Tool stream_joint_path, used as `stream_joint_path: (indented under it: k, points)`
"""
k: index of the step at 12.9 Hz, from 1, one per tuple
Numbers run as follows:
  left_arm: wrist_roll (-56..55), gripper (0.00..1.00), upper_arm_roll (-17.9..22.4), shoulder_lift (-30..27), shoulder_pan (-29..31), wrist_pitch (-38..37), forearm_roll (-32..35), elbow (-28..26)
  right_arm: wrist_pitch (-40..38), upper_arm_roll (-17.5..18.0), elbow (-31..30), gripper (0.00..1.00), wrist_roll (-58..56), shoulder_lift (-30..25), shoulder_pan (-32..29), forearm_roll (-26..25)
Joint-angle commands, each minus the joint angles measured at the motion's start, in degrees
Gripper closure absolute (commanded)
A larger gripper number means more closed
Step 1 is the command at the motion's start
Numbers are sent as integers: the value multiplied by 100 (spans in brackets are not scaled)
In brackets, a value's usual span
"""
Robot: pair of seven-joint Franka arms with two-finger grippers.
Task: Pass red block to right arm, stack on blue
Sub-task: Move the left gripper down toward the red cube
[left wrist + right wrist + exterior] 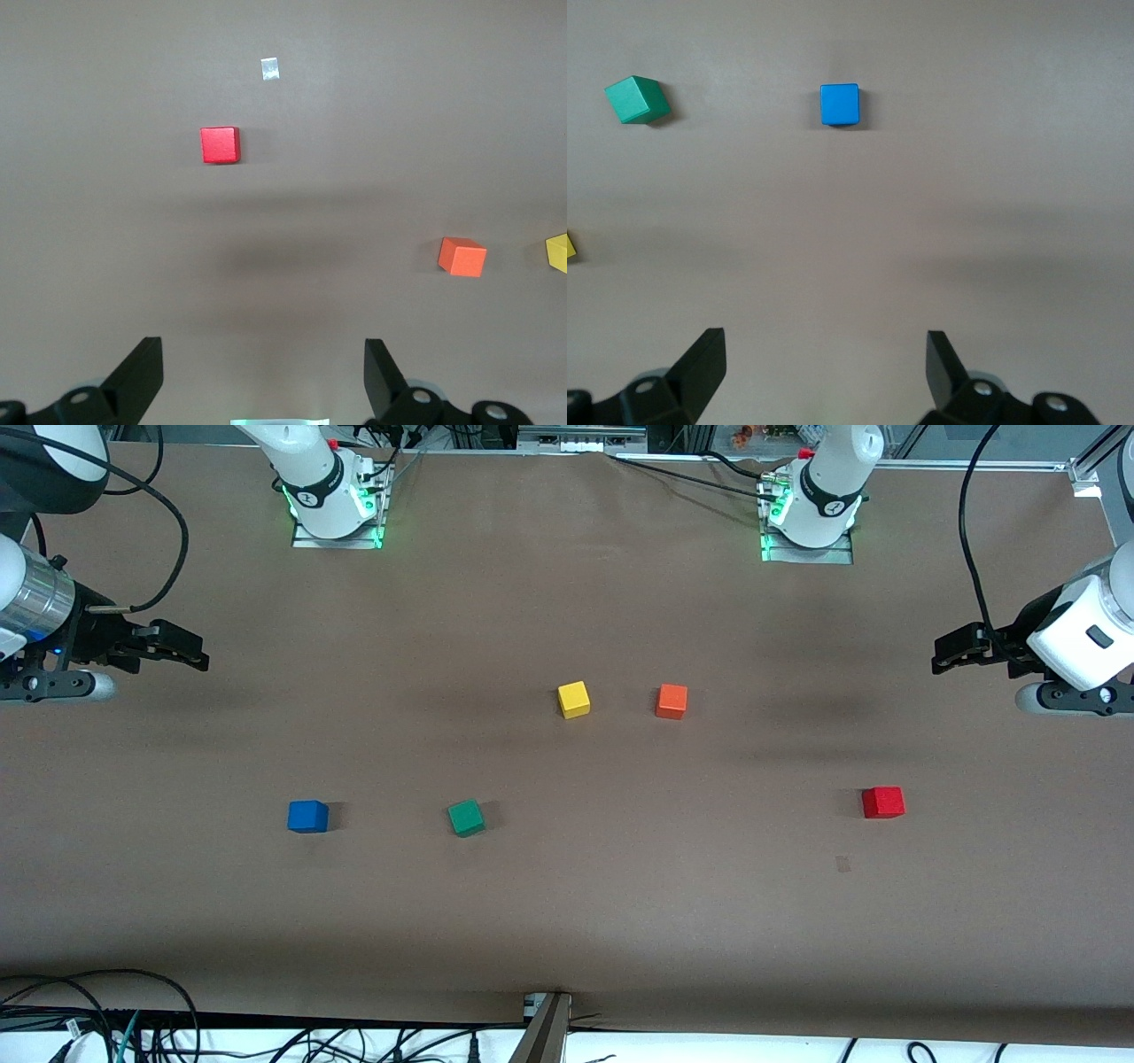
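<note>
The left hand [941, 657] hangs spread and empty over its end of the table [567, 921]; the right hand [197, 657] waits likewise. The red block [883, 802] sits nearby, the blue [307, 816] well apart. I'd descend squarely, straddling flat faces.

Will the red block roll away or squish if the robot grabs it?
Probably not. The red block is a cube with flat faces, resting flat on the table, so it should slide, not roll. Its sharp, straight edges suggest it is stiff. Being low and squat, it seems unlikely to tip.
</note>
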Motion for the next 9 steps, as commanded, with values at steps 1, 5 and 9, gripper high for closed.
stream_joint_path:
  k: [1,5,9]
  points:
    - [58,0,1,86,9,-54,-32,166,-83,23,-53,0,-79,-131,61,-326]
    - [49,0,18,86,9,-54,-58,174,-83,23,-53,0,-44,-131,88,-328]
    - [49,0,18,95,0,-45,-58,174,-83,23,-53,0,-26,-131,88,-293]
